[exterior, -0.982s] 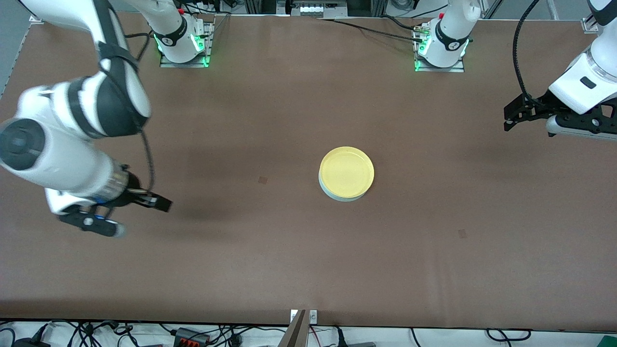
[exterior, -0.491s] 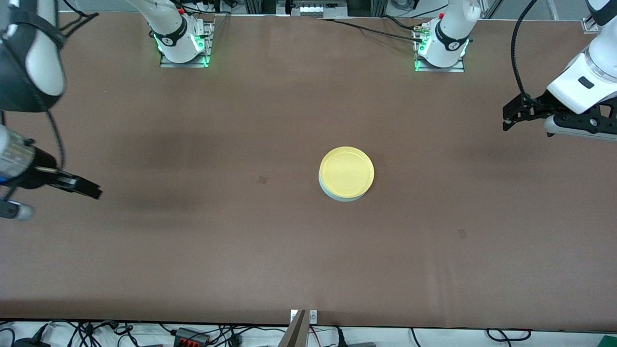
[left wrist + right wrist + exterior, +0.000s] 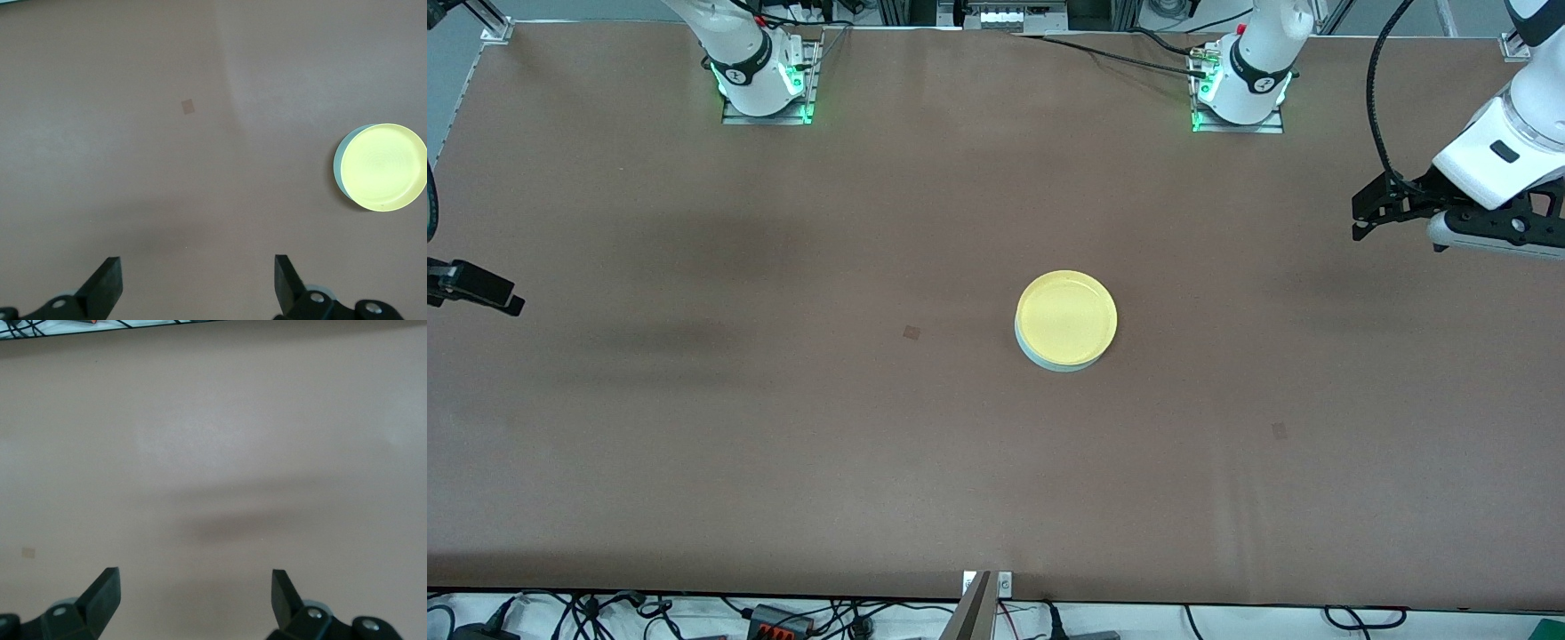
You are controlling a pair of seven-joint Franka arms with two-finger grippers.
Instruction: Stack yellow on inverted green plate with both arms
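The yellow plate (image 3: 1066, 316) rests right way up on the inverted green plate (image 3: 1038, 355), of which only a pale rim shows beneath it, near the table's middle. In the left wrist view the yellow plate (image 3: 390, 167) covers all but a sliver of the green plate (image 3: 339, 162). My left gripper (image 3: 1359, 216) hangs open and empty over bare table toward the left arm's end, well apart from the stack. My right gripper (image 3: 489, 293) is open and empty at the right arm's end, mostly cut off by the view's edge. Both wrist views show wide open jaws, left gripper (image 3: 197, 263) and right gripper (image 3: 193, 575).
The brown table cover (image 3: 783, 444) carries two small dark square marks (image 3: 911, 332) (image 3: 1280, 431). The arm bases (image 3: 760, 80) (image 3: 1240, 84) stand farthest from the front camera. Cables (image 3: 783, 618) lie below the table edge nearest that camera.
My right arm has swung away from the table's middle toward its own end, nearly leaving the front view. The left gripper has hardly shifted. The stacked plates have not moved.
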